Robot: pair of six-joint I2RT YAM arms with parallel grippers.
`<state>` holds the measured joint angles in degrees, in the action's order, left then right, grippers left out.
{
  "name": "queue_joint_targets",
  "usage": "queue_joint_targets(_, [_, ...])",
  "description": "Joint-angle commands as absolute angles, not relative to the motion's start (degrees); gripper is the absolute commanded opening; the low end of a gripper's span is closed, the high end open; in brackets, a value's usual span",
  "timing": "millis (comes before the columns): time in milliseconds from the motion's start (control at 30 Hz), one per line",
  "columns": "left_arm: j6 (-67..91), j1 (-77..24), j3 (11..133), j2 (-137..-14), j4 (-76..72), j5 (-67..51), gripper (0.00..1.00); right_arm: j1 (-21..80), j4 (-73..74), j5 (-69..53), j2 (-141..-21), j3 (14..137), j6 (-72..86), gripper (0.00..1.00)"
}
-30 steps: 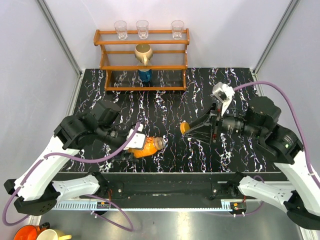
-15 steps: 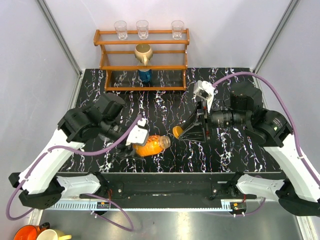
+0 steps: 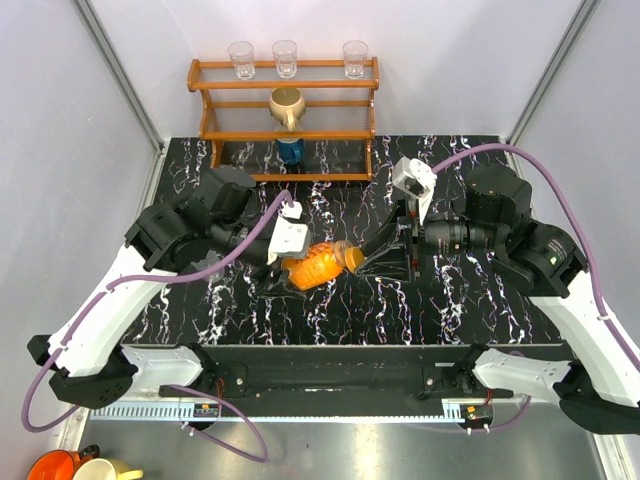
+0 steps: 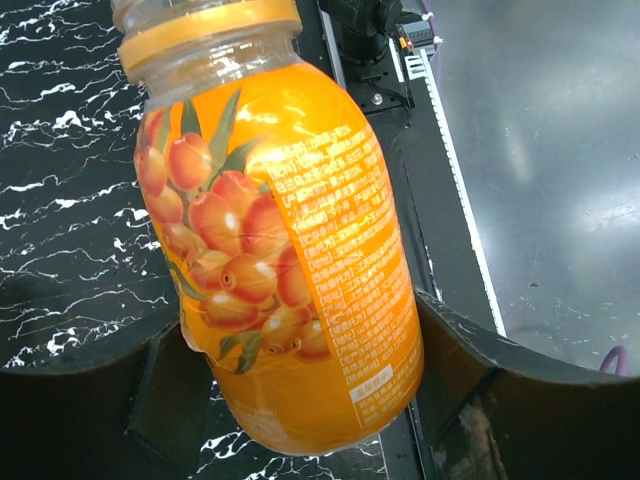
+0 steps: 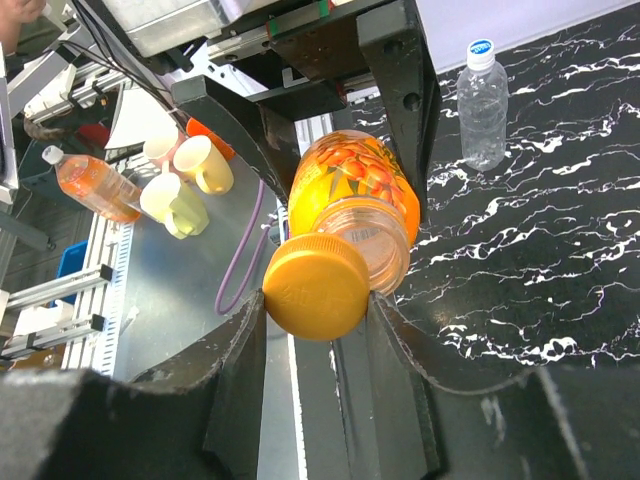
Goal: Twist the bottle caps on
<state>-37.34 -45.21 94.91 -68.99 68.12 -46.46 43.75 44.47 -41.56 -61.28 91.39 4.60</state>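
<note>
My left gripper [image 3: 292, 266] is shut on a small orange bottle [image 3: 315, 266] and holds it off the table, on its side, neck to the right. In the left wrist view the bottle [image 4: 285, 250] fills the space between both fingers. My right gripper [image 3: 366, 262] is shut on the orange cap [image 3: 352, 260], which sits at the bottle's mouth. In the right wrist view the cap [image 5: 318, 287] lies in front of the open neck [image 5: 385, 240], slightly off to its left. A clear bottle [image 5: 482, 105] with a white and blue cap [image 5: 482, 50] rests on the table behind.
A wooden shelf [image 3: 285, 120] at the back holds clear glasses [image 3: 286, 57], a gold jug [image 3: 287, 105] and a dark blue container [image 3: 290, 150]. Mugs [image 5: 185, 175] and another orange-drink bottle [image 5: 92, 186] sit beyond the table's near edge.
The left arm has lifted the orange bottle up and to the right. The right arm has carried the orange cap leftward until it meets the bottle's neck.
</note>
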Motion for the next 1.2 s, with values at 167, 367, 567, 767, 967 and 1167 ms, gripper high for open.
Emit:
queue_joint_targets(167, [-35.8,-44.6,97.1,-69.0,64.9,-51.4,0.35,44.4,39.8,-42.0,-60.6,90.2,5.8,0.38])
queue_joint_targets(367, [-36.3,-44.6,96.9,-68.8,65.7,-52.6,0.37,44.4,38.1,-41.8,-60.6,89.1,6.5,0.38])
queue_joint_targets(567, [-37.4,-44.6,96.1,-67.9,67.1,-53.4,0.38,44.4,38.1,-41.1,-61.3,89.3,6.4,0.38])
queue_joint_targets(767, [-38.4,-44.6,95.5,-66.4,68.0,-53.4,0.38,44.4,39.5,-39.9,-61.9,89.6,5.7,0.38])
queue_joint_targets(967, [-41.0,-44.7,94.7,-65.7,69.9,-52.9,0.39,44.4,41.6,-45.9,-63.8,91.4,6.4,0.37])
queue_joint_targets(1167, [-43.2,-45.4,94.7,-65.5,71.2,-52.0,0.39,44.4,41.6,-53.4,-65.4,92.2,9.2,0.37])
